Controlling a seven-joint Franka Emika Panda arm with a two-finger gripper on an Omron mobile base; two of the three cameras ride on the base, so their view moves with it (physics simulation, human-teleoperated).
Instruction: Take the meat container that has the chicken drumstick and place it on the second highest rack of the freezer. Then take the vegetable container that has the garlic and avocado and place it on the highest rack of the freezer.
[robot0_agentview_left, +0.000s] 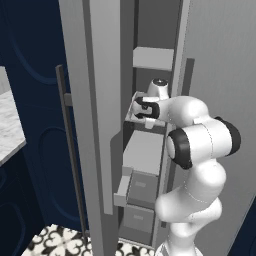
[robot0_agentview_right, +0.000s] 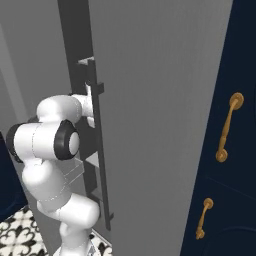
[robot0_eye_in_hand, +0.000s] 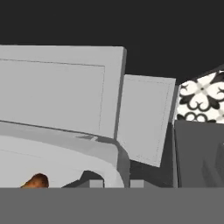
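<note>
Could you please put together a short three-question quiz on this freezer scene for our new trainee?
1. True or false: the freezer door stands open while the arm reaches in among the shelves.
2. In the hand view, what orange-brown item peeks over the rim of the pale container? A) a carrot B) the chicken drumstick C) an orange
3. Fill in: the floor tiles carry a black-and-white ______ pattern.

Key
1. True; the left base view shows the arm inside the open cabinet.
2. B
3. floral; the pattern also appears in the hand view. The claw is shut, at the container's rim.
</note>
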